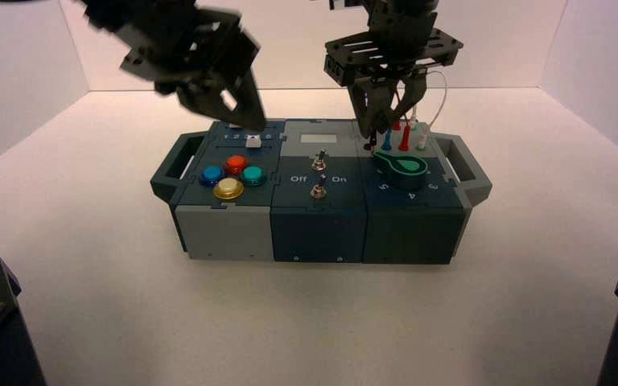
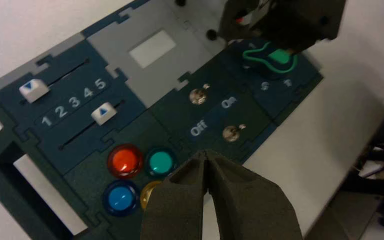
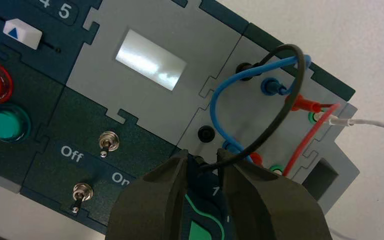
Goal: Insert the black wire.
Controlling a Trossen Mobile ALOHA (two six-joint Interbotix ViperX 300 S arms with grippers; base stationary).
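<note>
High view: box (image 1: pixel 319 233) on pale tabletop (image 1: pixel 290 322), whitish walls (image 1: pixel 306 48) around

high view behind, wrist views closer, box shared (image 1: pixel 319 233)

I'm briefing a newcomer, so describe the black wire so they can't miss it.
Start with the button box and find the grey socket panel, beside the panel with the pale rectangular window. The wire arches from that panel's black far socket to the right gripper. It alone is dark; its neighbours are blue, red and white.
</note>
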